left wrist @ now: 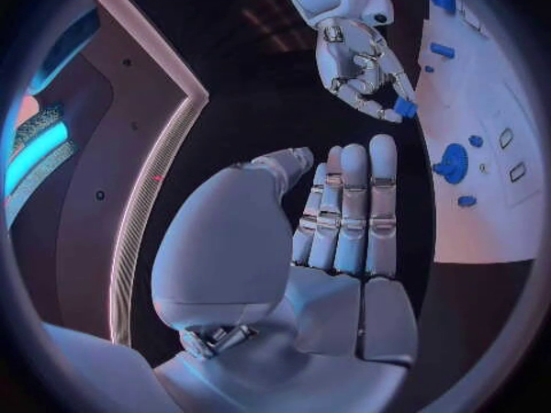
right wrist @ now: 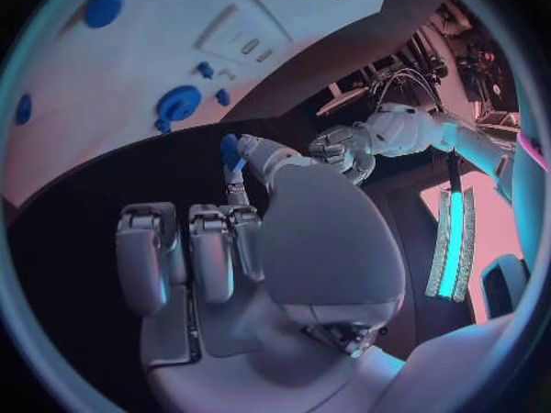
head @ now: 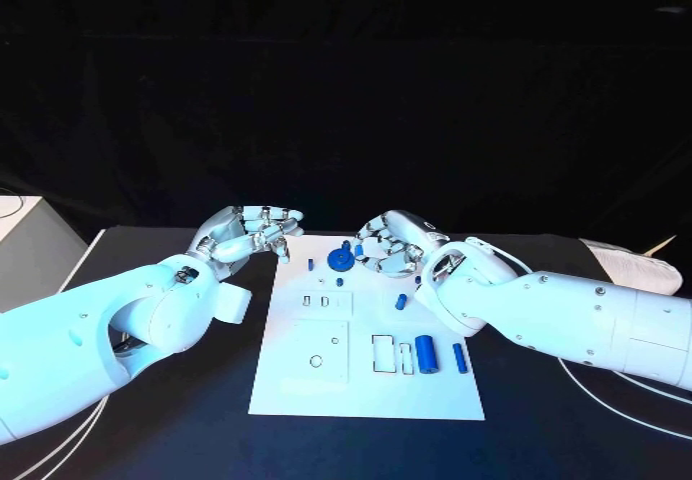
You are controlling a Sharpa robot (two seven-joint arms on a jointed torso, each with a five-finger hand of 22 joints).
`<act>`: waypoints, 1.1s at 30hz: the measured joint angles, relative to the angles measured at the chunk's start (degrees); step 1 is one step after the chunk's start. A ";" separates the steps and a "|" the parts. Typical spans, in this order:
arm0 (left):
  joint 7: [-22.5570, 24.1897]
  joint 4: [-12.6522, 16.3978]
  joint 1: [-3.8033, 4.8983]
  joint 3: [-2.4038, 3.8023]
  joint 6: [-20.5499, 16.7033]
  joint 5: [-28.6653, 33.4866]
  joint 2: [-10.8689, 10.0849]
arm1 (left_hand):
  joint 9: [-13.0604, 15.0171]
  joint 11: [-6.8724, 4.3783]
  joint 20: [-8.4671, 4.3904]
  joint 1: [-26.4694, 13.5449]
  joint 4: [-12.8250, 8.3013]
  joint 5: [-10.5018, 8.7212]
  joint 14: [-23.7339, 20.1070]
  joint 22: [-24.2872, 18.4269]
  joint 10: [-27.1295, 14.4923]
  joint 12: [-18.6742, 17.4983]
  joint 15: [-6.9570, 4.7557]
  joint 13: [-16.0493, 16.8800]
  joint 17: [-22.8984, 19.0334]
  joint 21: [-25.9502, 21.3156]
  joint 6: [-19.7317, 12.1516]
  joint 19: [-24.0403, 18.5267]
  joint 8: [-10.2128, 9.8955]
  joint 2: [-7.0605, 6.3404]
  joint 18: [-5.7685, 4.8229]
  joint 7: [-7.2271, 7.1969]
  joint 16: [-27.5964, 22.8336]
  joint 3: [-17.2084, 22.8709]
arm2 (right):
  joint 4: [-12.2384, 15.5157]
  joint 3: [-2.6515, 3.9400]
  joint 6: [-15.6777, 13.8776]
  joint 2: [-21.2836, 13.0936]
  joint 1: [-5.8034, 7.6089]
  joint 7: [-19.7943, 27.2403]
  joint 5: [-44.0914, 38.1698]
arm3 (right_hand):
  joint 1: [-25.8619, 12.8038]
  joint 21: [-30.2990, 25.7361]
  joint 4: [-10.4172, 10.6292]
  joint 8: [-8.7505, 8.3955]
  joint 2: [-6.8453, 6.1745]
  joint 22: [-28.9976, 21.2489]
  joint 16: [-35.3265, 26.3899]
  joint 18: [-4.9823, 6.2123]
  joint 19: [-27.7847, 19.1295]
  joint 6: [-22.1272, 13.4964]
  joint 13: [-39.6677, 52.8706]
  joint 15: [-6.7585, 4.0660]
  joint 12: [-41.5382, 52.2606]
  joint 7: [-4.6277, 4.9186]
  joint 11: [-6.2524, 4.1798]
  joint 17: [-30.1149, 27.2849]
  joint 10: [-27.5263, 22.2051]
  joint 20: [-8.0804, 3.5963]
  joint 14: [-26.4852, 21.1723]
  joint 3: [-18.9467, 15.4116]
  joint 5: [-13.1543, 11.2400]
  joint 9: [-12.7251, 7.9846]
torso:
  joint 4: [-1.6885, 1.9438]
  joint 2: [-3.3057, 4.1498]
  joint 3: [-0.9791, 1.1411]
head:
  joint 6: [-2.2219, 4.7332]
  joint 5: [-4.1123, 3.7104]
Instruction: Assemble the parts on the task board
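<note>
The right hand (head: 389, 243) pinches a small blue part (left wrist: 404, 108) at its fingertips, poised above the task board's (head: 361, 385) far end for seating. The left hand (head: 253, 233), fingers loosely curled and empty, waits just beside the board.

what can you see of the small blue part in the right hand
The small blue part is a short, rounded piece, plain solid blue, plastic by its look. The right hand pinches it at its fingertips, held up in the air above the task board's far end, touching nothing else. The right wrist view shows it rounded, its lower end hidden by the fingers.
</note>
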 measured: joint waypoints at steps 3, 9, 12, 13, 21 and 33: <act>-0.36 -0.21 0.00 -0.04 -0.36 -0.16 0.32 | 0.07 -0.12 -0.21 -0.02 -0.21 0.00 0.07 0.11 0.51 1.19 -0.07 0.74 0.00 0.29 0.08 -0.21 0.00 -0.02 0.00 -0.33 0.28 -0.21 | 0.26 -0.16 -0.90 1.41 -0.67 -1.42 0.00 | 0.00 0.00 -0.09 0.20 0.00 0.00 0.00 0.00 0.00 -0.15 0.00 0.00 0.00 -0.01 0.00 0.00 0.00 0.00 0.00 0.09 -0.01 0.00 | 0.08 -0.19 -0.18 | -0.08 -0.01; -1.40 -0.50 -0.01 -0.13 -1.43 -0.75 0.65 | 0.07 -0.41 -0.20 -0.55 -0.44 0.00 0.34 0.25 0.81 3.25 -0.34 2.29 0.00 0.67 0.00 -0.20 0.00 -0.09 0.00 -0.42 0.66 -0.44 | 0.96 -0.63 -2.47 3.60 -2.19 -5.96 -0.95 | 0.00 0.00 -0.25 0.21 -0.01 0.00 0.00 0.00 0.00 -0.21 0.00 0.00 0.00 0.03 0.00 0.00 0.00 0.00 0.00 0.24 -0.11 0.00 | 0.18 -0.25 -0.31 | -0.35 0.16; -1.90 -0.61 -0.01 -0.16 -2.04 -1.04 0.76 | 0.11 -0.41 -0.32 -0.55 -0.44 0.00 0.42 0.25 0.80 3.87 -0.42 2.79 0.00 0.67 0.00 -0.32 0.00 -0.09 0.00 -0.42 0.67 -0.44 | 1.39 -0.87 -3.04 4.35 -3.29 -8.32 -1.92 | 0.00 0.00 -0.25 0.21 -0.01 -0.01 0.00 0.00 0.00 -0.28 -0.01 0.00 0.00 0.09 0.00 0.00 0.00 0.00 0.00 0.24 -0.11 0.00 | 0.17 -0.21 -0.33 | -0.52 0.24; -2.05 -0.63 -0.01 -0.17 -2.22 -1.11 0.78 | 0.13 -0.41 -0.41 -0.55 -0.44 0.00 0.42 0.25 0.81 3.93 -0.42 2.86 -0.01 0.67 0.00 -0.41 0.00 -0.09 0.00 -0.42 0.67 -0.44 | 1.53 -0.92 -3.18 4.52 -3.65 -8.98 -2.27 | 0.00 0.00 -0.34 0.21 -0.01 -0.01 0.00 0.00 0.00 -0.29 -0.01 0.00 0.00 0.09 0.00 0.00 0.00 0.00 0.00 0.33 -0.10 0.00 | 0.16 -0.19 -0.33 | -0.63 0.24; -2.95 -0.77 -0.02 -0.21 -3.25 -1.54 1.13 | 0.13 -0.60 -0.41 -0.54 -0.44 0.00 0.42 0.33 0.55 4.80 -0.42 3.60 -0.01 0.89 0.20 -0.41 0.00 -0.09 0.00 -0.62 0.88 -0.44 | 2.05 -1.09 -4.34 5.63 -5.74 -13.11 -5.77 | -0.23 -0.21 -0.48 0.44 -0.25 -0.01 0.00 0.00 0.00 -0.28 -0.01 0.00 0.00 0.32 0.00 0.00 0.00 0.00 0.00 0.47 0.29 0.00 | 0.15 -0.12 -0.33 | -1.14 0.30; -3.46 -0.75 -0.02 -0.25 -3.74 -1.80 0.92 | 0.18 -0.50 -0.41 -0.77 -0.44 0.00 0.41 0.38 -0.77 5.16 -0.42 4.18 -0.01 1.11 0.19 -0.41 0.00 0.13 0.00 -0.62 0.88 -0.44 | 0.44 -1.11 -5.59 7.10 -7.42 -16.08 -9.27 | -0.47 -0.21 -0.65 0.55 -0.49 0.04 0.00 0.00 0.00 -0.45 -0.01 0.01 0.00 0.49 0.00 0.00 0.00 0.01 0.00 0.63 0.29 0.00 | 0.19 -0.12 -0.25 | -1.68 0.08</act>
